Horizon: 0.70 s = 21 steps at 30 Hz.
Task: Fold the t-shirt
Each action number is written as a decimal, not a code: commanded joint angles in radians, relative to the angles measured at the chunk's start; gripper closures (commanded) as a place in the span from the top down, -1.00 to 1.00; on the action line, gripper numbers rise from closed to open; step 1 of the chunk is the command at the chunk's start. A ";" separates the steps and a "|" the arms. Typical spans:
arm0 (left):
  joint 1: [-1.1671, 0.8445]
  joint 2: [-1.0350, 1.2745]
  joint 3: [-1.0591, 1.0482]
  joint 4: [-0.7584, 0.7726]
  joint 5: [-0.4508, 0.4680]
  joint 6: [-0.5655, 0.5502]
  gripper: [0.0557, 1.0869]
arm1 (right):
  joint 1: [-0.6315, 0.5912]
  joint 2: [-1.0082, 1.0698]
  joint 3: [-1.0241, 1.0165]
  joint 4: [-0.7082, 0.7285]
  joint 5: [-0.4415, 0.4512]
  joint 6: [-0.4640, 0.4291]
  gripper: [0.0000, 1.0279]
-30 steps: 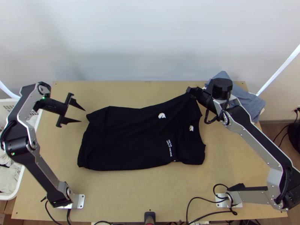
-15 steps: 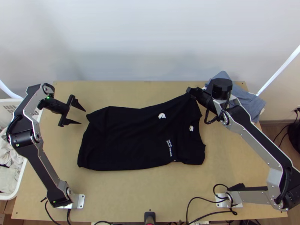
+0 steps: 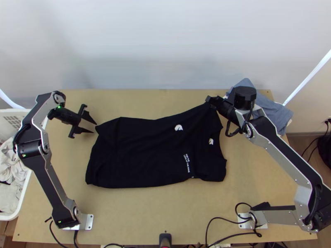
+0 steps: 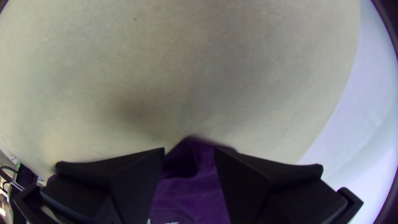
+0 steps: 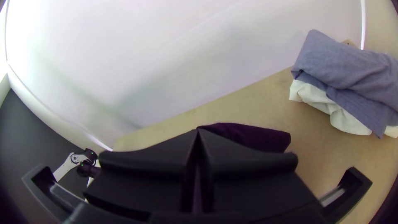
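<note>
black t-shirt (image 3: 140,153) being spread across table (image 3: 145,215), raised far corner being pinched by right gripper (image 3: 210,100), left gripper (image 3: 94,128) being held agape nearby, blue-grey cloth (image 3: 273,110) being partly blocked by right arm (image 3: 285,153)

silver-grey arms, black joints, green lights

The t-shirt (image 3: 140,153) is soft, matt black cloth with shallow creases and smooth, pale prints. The table (image 3: 136,215) under it is light wood, flat and smooth, with a dull, faintly mottled finish. My arms' links (image 3: 282,159) look like satin silver-grey metal, and my fingers (image 4: 120,178) like matt black plastic. The blue-grey cloth (image 3: 271,109) is matt and wrinkled; the basket (image 3: 21,201) is smooth white plastic.
</note>
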 commanded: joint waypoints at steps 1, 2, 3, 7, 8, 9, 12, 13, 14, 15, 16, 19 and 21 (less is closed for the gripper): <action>-0.008 0.031 0.038 -0.005 -0.001 -0.029 0.20 | 0.008 0.011 0.012 0.015 0.005 0.020 -0.95; -0.010 0.033 0.042 -0.005 -0.001 -0.031 0.20 | 0.009 0.011 0.012 0.015 0.005 0.020 -0.95; -0.011 0.036 0.047 -0.005 -0.001 -0.031 0.20 | 0.008 0.011 0.010 0.015 0.005 0.020 -0.95; -0.014 0.042 0.064 -0.006 -0.001 -0.033 0.08 | 0.008 0.011 0.009 0.015 0.005 0.017 -0.95; -0.014 0.042 0.065 -0.006 -0.001 -0.033 -0.16 | 0.009 0.012 0.007 0.015 0.005 0.017 -0.95; -0.014 0.043 0.068 -0.006 -0.001 -0.036 -0.36 | 0.009 0.012 0.007 0.015 0.005 0.016 -0.95; -0.019 0.047 0.073 -0.006 -0.004 -0.037 -0.41 | 0.009 0.014 0.009 0.017 0.005 0.016 -0.95; -0.019 0.047 0.074 -0.006 -0.004 -0.037 -0.41 | 0.009 0.016 0.009 0.018 0.005 0.016 -0.95; -0.021 0.047 0.076 -0.006 -0.004 -0.037 -0.41 | 0.009 0.016 0.010 0.018 0.005 0.014 -0.95; -0.021 0.047 0.079 -0.006 -0.004 -0.037 -0.41 | 0.009 0.017 0.012 0.018 0.005 0.014 -0.95; -0.021 0.047 0.080 -0.006 -0.005 -0.037 -0.41 | 0.009 0.019 0.014 0.018 0.005 0.013 -0.95; -0.022 0.043 0.082 -0.011 -0.007 -0.036 -0.40 | 0.009 0.019 0.017 0.018 0.005 0.011 -0.95; -0.027 0.040 0.082 -0.016 -0.010 -0.036 -0.37 | 0.009 0.020 0.017 0.018 0.005 0.010 -0.95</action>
